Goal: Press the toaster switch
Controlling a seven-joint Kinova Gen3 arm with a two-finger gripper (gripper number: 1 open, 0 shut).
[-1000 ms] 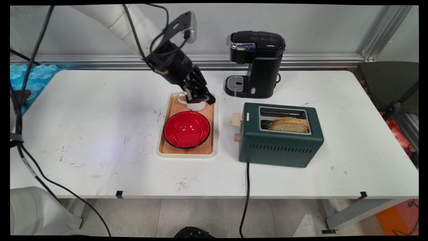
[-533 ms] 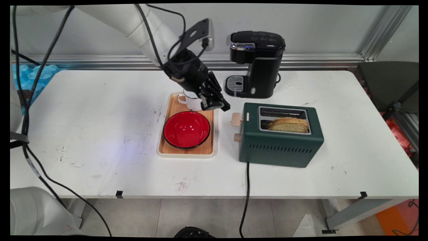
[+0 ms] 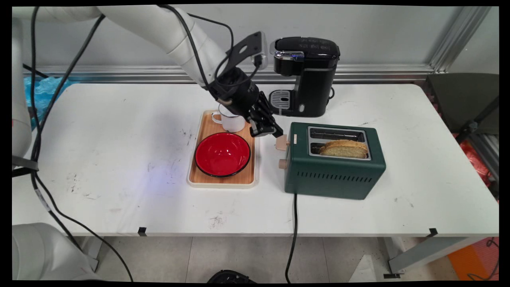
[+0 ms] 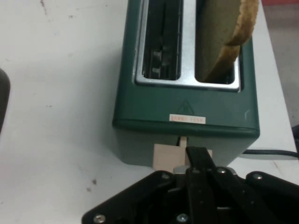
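My gripper point(image 3: 276, 132) is shut with nothing in it. Its tip hangs just above the beige lever point(image 3: 282, 142) on the left end of the green toaster point(image 3: 334, 169). In the hand view the closed fingers point(image 4: 198, 161) rise in front of that lever point(image 4: 163, 157), with the toaster point(image 4: 187, 109) straight ahead. A slice of bread point(image 3: 343, 148) stands in the toaster's near slot, and the far slot is empty. The same bread point(image 4: 231, 37) fills the right slot in the hand view. A small beige knob point(image 3: 282, 163) sits below the lever.
Left of the toaster lies a wooden tray point(image 3: 205, 133) holding a red bowl point(image 3: 222, 154) and a white mug point(image 3: 232, 122). A black coffee machine point(image 3: 308, 75) stands behind the toaster. The toaster's black cord point(image 3: 294, 223) runs off the table's front edge.
The gripper has moved right and slightly down, from above the mug on the tray to the toaster's lever. Nothing on the table has shifted.
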